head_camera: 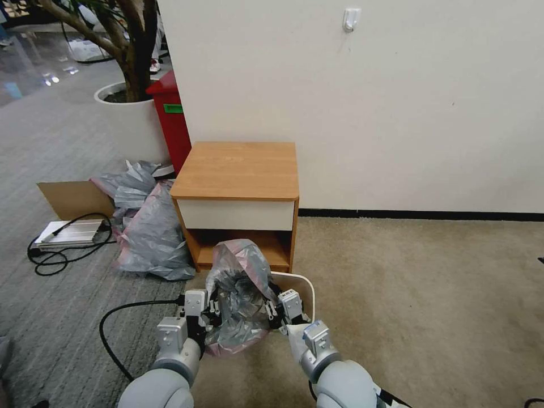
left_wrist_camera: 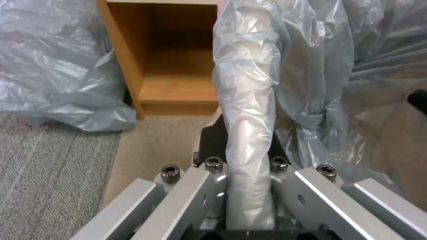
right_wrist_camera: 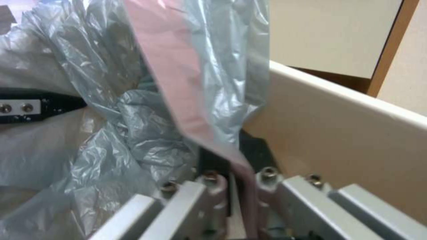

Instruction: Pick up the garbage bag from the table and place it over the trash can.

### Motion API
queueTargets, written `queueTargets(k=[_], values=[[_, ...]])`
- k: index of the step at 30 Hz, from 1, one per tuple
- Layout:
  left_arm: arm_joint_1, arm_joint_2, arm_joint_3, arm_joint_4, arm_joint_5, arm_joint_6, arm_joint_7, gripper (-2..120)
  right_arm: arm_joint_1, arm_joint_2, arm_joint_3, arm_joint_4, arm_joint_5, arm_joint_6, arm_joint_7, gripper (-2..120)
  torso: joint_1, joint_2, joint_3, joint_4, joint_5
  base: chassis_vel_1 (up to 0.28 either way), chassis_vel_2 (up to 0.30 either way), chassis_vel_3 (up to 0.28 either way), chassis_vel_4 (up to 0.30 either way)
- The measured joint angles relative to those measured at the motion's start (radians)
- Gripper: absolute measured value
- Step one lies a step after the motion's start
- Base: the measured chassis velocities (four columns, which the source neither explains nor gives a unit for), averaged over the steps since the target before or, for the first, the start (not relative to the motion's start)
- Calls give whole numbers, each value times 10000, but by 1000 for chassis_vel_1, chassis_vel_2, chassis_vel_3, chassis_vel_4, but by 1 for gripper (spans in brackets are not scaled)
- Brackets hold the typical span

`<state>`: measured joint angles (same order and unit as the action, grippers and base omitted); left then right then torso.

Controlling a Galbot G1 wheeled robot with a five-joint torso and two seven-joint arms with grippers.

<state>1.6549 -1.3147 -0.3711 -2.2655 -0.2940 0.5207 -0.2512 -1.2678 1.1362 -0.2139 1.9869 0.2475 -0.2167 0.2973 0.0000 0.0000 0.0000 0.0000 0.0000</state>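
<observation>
Now both grippers' fingers (left_wrist_camera: 213,143) pinch the garbage bag (head_camera: 238,294) over the trash can (head_camera: 297,286).

Garbage bag (head_camera: 241,294): translucent grey, pink rim strip; trash can (head_camera: 299,286): cream-beige; tabletop (head_camera: 238,169): orange-brown wood grain, white drawer front; far-left bin (head_camera: 171,122): red; carpet (head_camera: 425,306): beige.

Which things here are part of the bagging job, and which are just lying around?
In use: garbage bag, trash can, left gripper, right gripper, both shut on the bag.
Lying about: spare grey bags, red bin, cardboard, potted tree, nightstand.
</observation>
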Motion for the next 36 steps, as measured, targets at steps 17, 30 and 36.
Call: queueTargets(k=[17,30,36], values=[[109,140,-107,163,220,-186,23,3,6,-479,3,895,313,385,-636,0,0,0,0,-1,0,0,0,0,0],[529,401,-204,-33,336,-1154,249,3,882,-1516,1122,815,1886,247,-647,0,0,0,0,0,1,0,0,0,0],[643,401,-269,-36,288,-1668,397,3,954,-2012,1448,715,2201,224,-622,0,0,0,0,0,1,0,0,0,0]])
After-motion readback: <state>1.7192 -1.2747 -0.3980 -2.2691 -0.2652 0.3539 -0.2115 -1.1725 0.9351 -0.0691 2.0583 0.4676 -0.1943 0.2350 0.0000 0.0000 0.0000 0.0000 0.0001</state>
